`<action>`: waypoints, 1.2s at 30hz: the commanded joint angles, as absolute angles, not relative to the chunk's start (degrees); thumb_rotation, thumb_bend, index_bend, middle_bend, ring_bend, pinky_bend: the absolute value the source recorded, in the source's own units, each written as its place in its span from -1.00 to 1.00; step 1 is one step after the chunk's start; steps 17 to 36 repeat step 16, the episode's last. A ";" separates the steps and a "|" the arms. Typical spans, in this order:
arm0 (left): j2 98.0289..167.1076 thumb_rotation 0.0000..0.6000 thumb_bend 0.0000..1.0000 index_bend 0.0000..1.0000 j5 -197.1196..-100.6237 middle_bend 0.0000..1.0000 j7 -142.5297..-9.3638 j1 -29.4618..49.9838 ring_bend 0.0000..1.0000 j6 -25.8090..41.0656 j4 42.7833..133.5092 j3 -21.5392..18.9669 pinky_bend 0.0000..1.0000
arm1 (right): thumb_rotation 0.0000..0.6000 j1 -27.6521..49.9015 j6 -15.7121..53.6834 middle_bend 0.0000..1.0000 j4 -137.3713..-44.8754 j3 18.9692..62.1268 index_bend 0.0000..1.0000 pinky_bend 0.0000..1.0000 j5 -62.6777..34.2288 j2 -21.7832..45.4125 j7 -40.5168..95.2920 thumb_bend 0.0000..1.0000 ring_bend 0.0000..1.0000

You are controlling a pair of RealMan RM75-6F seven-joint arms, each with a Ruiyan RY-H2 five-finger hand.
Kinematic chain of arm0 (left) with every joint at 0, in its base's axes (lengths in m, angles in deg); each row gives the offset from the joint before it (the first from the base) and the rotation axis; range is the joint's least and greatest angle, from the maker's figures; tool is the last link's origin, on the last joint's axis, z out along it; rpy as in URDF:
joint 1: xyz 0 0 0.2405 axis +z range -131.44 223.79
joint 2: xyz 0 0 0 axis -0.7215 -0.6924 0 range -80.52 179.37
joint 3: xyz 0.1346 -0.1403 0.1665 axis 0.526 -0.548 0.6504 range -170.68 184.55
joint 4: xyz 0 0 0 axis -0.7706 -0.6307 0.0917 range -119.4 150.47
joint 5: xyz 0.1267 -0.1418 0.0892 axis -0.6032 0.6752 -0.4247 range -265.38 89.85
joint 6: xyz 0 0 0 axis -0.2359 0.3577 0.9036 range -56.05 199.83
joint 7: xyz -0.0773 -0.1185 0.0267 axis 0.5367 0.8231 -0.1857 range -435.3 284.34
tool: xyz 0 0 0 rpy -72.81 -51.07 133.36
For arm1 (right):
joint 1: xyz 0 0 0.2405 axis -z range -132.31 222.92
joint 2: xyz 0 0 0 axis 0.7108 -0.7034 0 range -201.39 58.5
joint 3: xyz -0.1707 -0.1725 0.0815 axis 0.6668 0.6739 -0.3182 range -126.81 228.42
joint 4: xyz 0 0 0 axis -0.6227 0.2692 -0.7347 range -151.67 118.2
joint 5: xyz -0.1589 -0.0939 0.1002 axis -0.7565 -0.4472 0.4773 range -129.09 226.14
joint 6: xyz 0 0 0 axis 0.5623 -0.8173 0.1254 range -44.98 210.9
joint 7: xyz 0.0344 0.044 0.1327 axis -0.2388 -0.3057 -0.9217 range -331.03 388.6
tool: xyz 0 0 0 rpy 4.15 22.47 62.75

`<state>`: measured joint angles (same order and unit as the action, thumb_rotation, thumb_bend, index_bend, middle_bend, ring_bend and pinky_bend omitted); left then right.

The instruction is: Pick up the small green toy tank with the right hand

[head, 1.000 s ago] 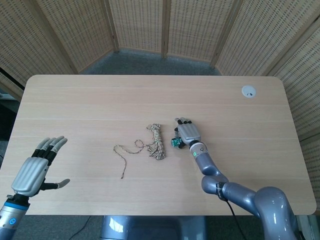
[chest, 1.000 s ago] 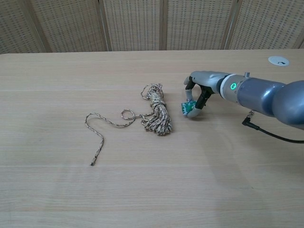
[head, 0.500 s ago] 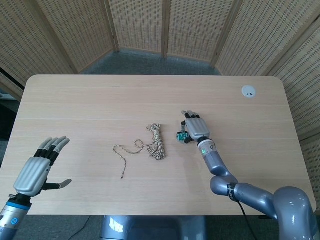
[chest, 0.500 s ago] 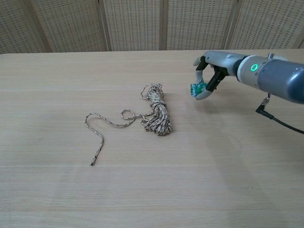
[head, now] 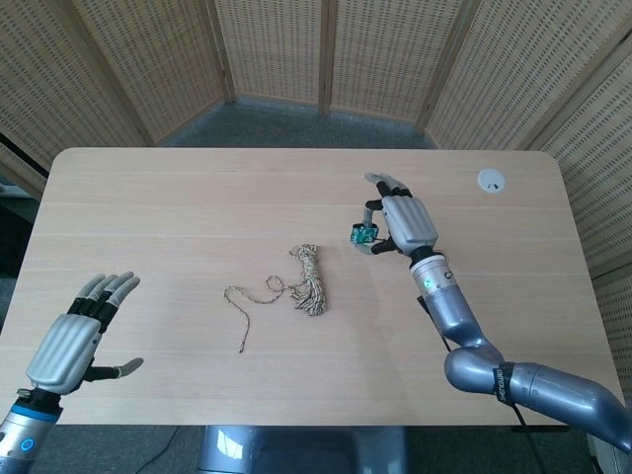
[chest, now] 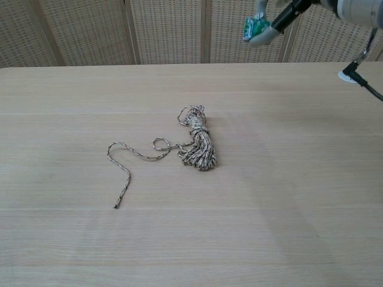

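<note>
The small green toy tank [head: 363, 235] hangs well above the table, pinched at the fingertips of my right hand [head: 400, 223]. In the chest view the tank [chest: 254, 27] shows near the top edge, with my right hand [chest: 286, 13] largely cut off by the frame. My left hand [head: 74, 331] hovers at the table's near left corner, fingers spread, holding nothing; the chest view does not show it.
A coiled tan rope [head: 310, 279] with a loose tail [head: 244, 301] lies in the middle of the wooden table [head: 197, 197]. A white round cap [head: 491, 180] sits at the far right. A black cable [chest: 366, 84] trails from my right arm.
My right hand has risen off the table with the tank, almost straight up. The rope and my left hand have stayed put.
</note>
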<state>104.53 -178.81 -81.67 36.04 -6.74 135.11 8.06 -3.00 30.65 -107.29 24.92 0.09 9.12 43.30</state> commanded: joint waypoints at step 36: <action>103.46 1.00 -0.73 -1.00 -182.78 -1.00 -79.08 39.03 -1.00 -10.36 134.05 10.05 -1.00 | 1.00 -2.57 24.72 -1.00 -120.10 23.35 0.27 -1.00 0.52 1.62 41.30 -0.64 -1.00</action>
